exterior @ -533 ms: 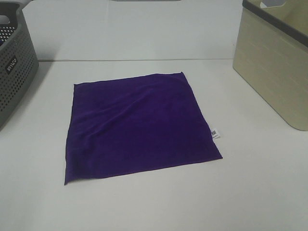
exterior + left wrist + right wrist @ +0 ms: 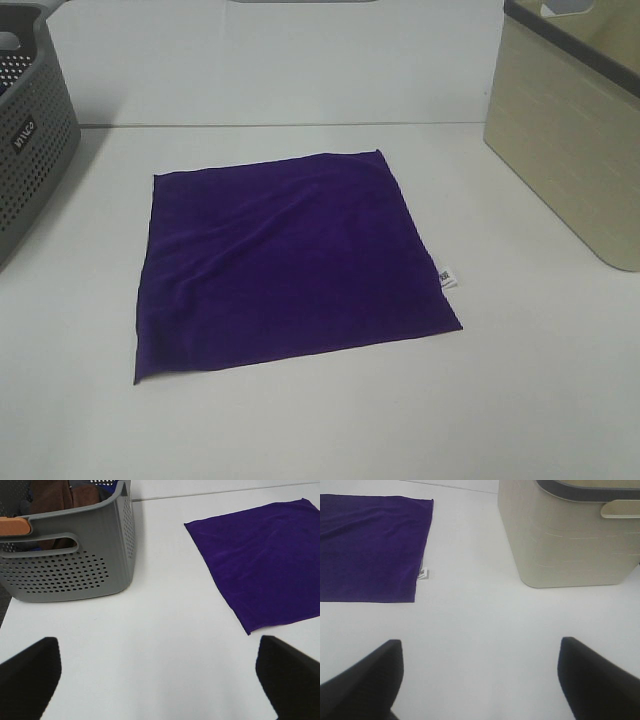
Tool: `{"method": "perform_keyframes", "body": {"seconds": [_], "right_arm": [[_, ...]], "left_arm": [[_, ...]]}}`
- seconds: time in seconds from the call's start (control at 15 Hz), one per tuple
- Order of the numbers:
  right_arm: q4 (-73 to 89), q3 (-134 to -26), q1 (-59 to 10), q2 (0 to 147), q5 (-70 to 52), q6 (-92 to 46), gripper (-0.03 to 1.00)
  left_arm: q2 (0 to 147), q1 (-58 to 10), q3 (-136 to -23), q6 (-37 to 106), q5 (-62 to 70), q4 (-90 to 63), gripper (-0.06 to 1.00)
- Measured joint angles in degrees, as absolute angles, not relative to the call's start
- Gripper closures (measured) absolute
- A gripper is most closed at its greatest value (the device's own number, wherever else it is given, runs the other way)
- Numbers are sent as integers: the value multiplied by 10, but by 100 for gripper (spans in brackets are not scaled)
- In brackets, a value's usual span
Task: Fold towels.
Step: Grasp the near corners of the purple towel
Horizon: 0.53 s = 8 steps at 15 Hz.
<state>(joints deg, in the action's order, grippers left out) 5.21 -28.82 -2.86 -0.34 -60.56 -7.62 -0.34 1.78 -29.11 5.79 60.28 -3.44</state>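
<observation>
The purple towel (image 2: 285, 265) lies spread flat in the middle of the white table, with a few soft creases and a small white tag (image 2: 446, 279) on its right edge. It also shows in the left wrist view (image 2: 265, 565) and in the right wrist view (image 2: 370, 547), where the tag (image 2: 423, 573) shows too. My left gripper (image 2: 160, 680) is open and empty over bare table, between the grey basket and the towel. My right gripper (image 2: 480, 680) is open and empty over bare table, between the towel and the beige bin. Neither gripper shows in the exterior high view.
A grey perforated basket (image 2: 30, 130) stands at the far left; in the left wrist view it (image 2: 75, 565) holds brown and other cloths. A beige bin (image 2: 575, 130) with a dark rim stands at the far right, also in the right wrist view (image 2: 570, 540).
</observation>
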Motion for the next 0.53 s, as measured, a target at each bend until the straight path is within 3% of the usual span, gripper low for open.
{"method": "perform_keyframes", "body": {"seconds": [0.13, 0.33, 0.53], "right_arm": [[51, -288, -29, -3, -606, -76, 14], [50, -288, -29, -3, -606, -76, 0], [50, -288, -29, -3, -606, -77, -1]], "left_arm": [[-3, 18, -291, 58, 603, -34, -4], [-3, 18, -291, 60, 603, -34, -4], [-3, 18, -291, 60, 603, -34, -4]]}}
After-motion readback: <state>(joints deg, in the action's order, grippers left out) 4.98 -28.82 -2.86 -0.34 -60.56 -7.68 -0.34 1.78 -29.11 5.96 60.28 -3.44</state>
